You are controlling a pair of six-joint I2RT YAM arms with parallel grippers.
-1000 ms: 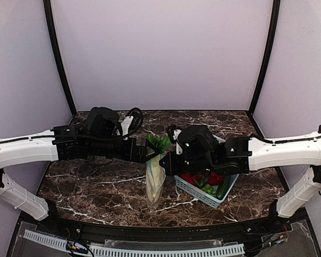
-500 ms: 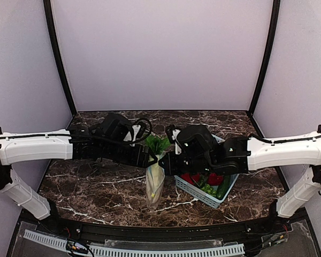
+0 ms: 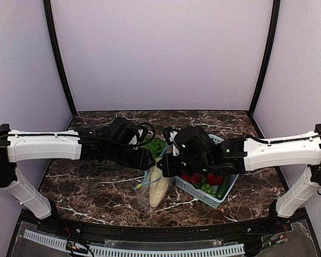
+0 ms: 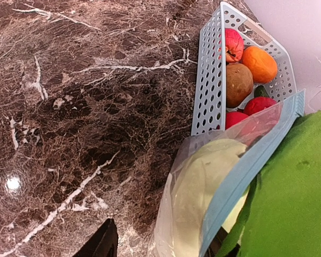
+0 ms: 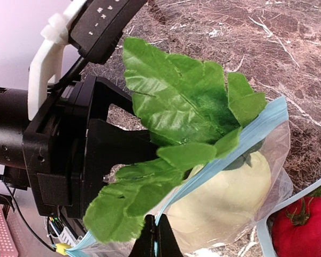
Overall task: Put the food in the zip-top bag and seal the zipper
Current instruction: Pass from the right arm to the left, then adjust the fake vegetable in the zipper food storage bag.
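Inward, left arm and right arm level, meeting over zip-top bag.

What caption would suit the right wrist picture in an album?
Leafy white radish poking out of a clear zip-top bag, its blue zipper unsealed.

radish: long and cream-white, inside the bag, body slanting in the top view from 12 o'clock down toward 7 o'clock
leafy top: bright green, sticks out past the bag's mouth at the 12 o'clock end
zip-top bag: clear plastic, tilted, mouth up at 12 o'clock, closed end low at 7 o'clock
zipper: light blue strip, unsealed, running across the radish just below the leaves
orange: in the light blue basket at 3 o'clock of the bag
brown round piece: beside the orange
red round pieces: in the basket
green pieces: at the basket's 6 o'clock end
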